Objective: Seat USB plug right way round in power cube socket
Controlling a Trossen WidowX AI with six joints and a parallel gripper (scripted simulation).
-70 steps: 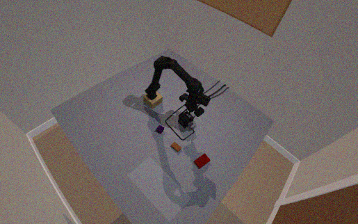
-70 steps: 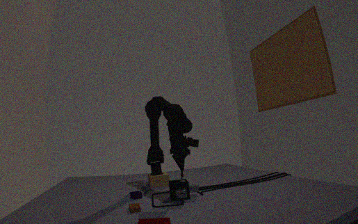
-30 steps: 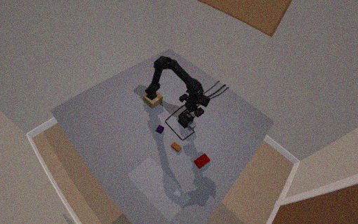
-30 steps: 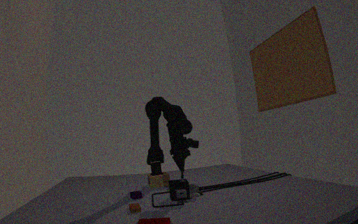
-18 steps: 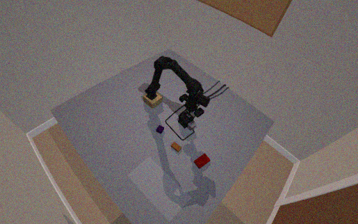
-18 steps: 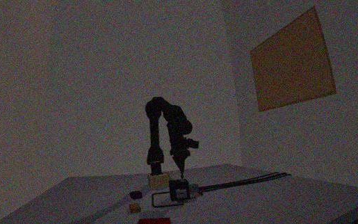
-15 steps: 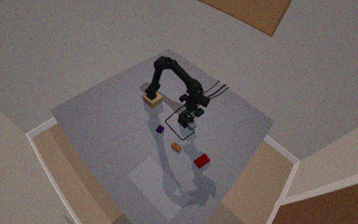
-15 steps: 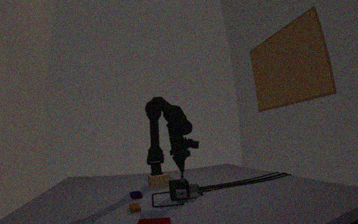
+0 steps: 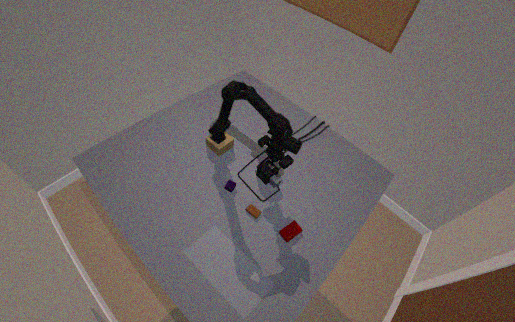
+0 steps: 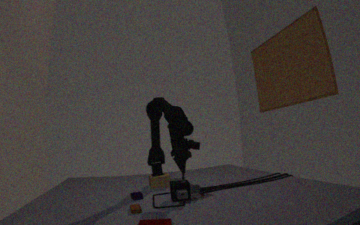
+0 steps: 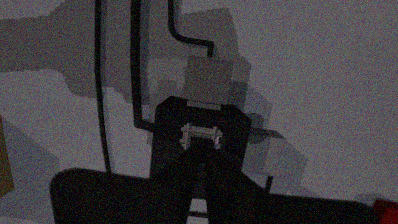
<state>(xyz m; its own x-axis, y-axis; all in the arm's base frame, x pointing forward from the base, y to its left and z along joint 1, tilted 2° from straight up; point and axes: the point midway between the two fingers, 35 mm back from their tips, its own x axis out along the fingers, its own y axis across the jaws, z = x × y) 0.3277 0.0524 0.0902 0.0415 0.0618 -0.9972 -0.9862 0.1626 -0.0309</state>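
Observation:
The black power cube stands upright on the table. The socket on its top shows as a pale metallic outline in the wrist view. My gripper points down with its fingertips right over the near part of that socket. It is shut on the USB plug, which the dark fingertips mostly hide. How deep the plug sits and which way round it is cannot be told. In the top view the arm hides the fingertips.
A pale grey block-shaped plug sits at the cube's side. Black cables run away, and one loops beside the cube. A red block, an orange block and a purple block lie on the table.

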